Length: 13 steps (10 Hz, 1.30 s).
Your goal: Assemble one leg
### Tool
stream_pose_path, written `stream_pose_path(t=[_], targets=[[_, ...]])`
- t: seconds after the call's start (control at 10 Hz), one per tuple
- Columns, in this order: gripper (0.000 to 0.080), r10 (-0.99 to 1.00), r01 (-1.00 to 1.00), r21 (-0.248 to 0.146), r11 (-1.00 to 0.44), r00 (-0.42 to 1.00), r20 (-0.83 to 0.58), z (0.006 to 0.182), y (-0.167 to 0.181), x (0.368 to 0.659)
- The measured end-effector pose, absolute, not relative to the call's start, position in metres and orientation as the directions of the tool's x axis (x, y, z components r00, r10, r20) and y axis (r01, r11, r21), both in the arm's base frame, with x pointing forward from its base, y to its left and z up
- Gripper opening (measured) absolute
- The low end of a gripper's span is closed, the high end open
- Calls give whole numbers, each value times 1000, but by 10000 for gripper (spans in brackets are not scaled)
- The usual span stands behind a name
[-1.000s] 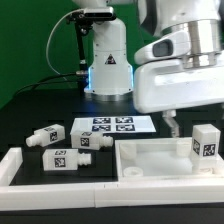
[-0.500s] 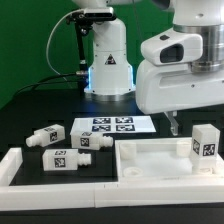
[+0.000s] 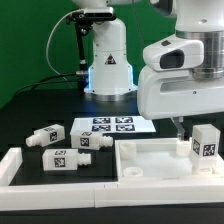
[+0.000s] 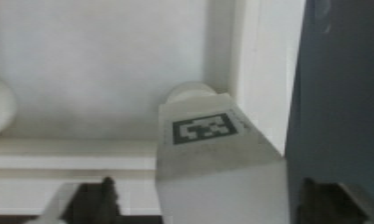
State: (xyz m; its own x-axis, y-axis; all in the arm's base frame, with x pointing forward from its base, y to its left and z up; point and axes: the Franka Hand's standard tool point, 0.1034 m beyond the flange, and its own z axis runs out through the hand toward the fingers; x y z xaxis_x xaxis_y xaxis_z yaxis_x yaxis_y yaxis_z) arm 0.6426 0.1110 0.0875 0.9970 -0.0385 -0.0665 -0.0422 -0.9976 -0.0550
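One leg (image 3: 207,143) stands upright at the right end of the large white panel (image 3: 150,160), its marker tag facing the camera. My gripper (image 3: 182,129) hangs over it, fingertips near the panel's far rim. In the wrist view the same leg (image 4: 210,135) lies between my two dark fingers (image 4: 106,197), with a gap on each side; the gripper (image 4: 214,200) is open and holds nothing. Three more legs lie to the exterior view's left: one (image 3: 47,136), a second (image 3: 84,140) and a third (image 3: 58,158).
The marker board (image 3: 112,126) lies flat behind the panel, in front of the robot base (image 3: 108,70). A white raised rim (image 3: 14,165) runs along the table's front and the exterior view's left. The panel's rim (image 4: 228,50) shows in the wrist view.
The arm has hardly shifted, keeping the fingers close to the upright leg. The legs and panel have not moved.
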Motion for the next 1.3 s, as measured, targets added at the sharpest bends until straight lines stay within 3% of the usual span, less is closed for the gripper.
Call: stream_pose_path(t=[0.1, 0.2, 0.5, 0.6, 0.8, 1.0, 1.1, 1.2, 1.3], targets=[[391, -103, -107, -51, -993, 992, -70, 88, 111, 643], [284, -167, -170, -47, -984, 983, -73, 87, 111, 643], [284, -473, -474, -33, -880, 880, -50, 87, 111, 644], [284, -605, -606, -30, -795, 795, -43, 87, 111, 645], [285, -881, -882, -59, -468, 471, -47, 86, 109, 644], [285, -953, -954, -69, -292, 296, -61, 86, 108, 642], [336, -950, -951, -70, -301, 305, -60, 86, 108, 643], [336, -929, -929, -74, -363, 367, -56, 86, 109, 642], [522, -880, -880, -80, -469, 473, -47, 86, 111, 642]])
